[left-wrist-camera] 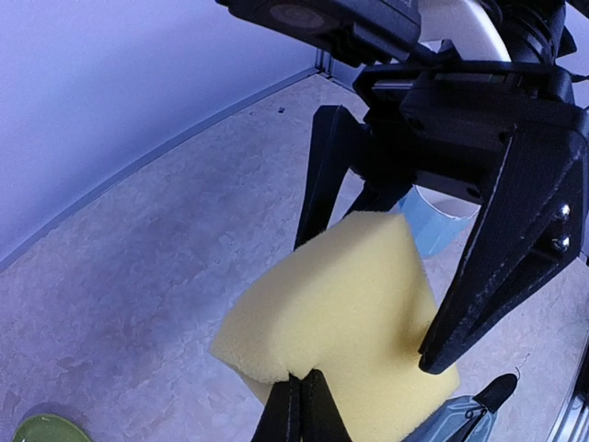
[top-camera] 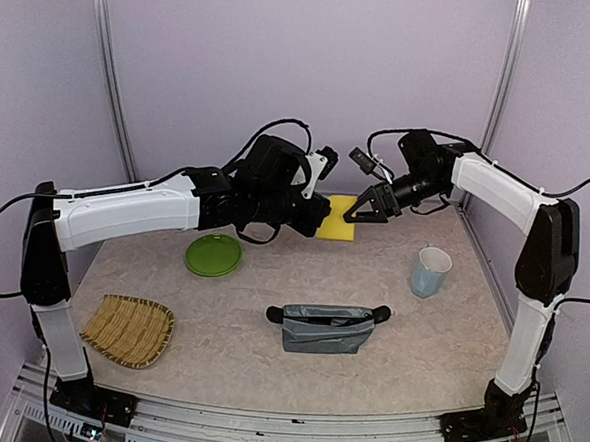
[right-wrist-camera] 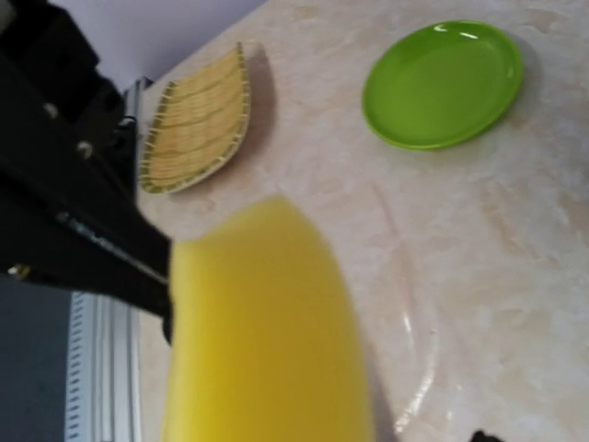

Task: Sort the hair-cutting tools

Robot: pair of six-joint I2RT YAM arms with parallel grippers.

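While both arms reach over the far part of the table, you have the yellow sponge up in the air between them, near the back wall. Your left tool is pinched tight on 1 edge of the sponge, its 2 fingers nearly meeting. Your right tool is spread wide with the sponge between its fingers; you cannot tell whether either fingertip touches it. The table is pale beige and marbled, closed in by plain lilac walls with metal uprights in the 2 back corners. On it sit a green plate at left, a woven tray near the left arm's base and a light blue cup at right. The hair-cutting tools show only as black ends poking from both ends of the grey pouch, which lies near the middle front; which tool is which cannot be told
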